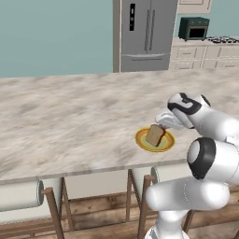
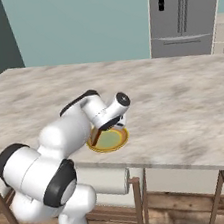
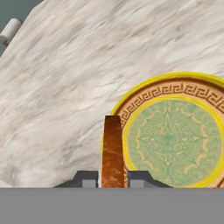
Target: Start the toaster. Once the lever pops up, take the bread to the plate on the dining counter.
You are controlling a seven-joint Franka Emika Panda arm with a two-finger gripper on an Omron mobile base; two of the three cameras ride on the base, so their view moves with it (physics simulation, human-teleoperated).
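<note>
The gripper pinches the bread edge-on over the plate's nine o'clock rim on the dining counter; only lowering and release remain, I judge.

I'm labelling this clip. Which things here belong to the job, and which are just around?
Job: bread, held edge-on by the gripper; plate; dining counter.
Around: fridge, stools, green oven.
</note>
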